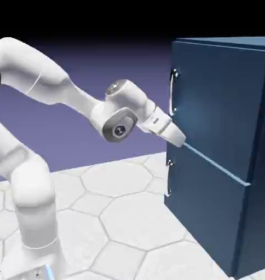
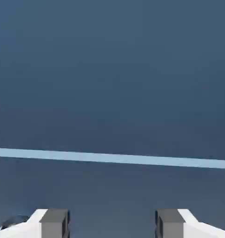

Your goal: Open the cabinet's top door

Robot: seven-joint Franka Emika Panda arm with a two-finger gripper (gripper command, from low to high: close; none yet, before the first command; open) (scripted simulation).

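floor: white, faint mottling, lt grey lines in irreg. polygons, lg + sm mixed, like tiles. dk navy cabinet stands upright on it, ext. view's r. side. white robot base on it too, lower l., partly cut off by pic's btm edge. the two well apart, bare floor btwn.

So the exterior view sits off to the side, a bit above the arm, looking slightly down, with the arm on the left and the cabinet on the right. It's far enough back to get most of both, though the cabinet runs off the right edge. The hand view is way closer, aimed at the cabinet's front, basically filled by navy panel. Both share the light-blue seam and the panels right around it.
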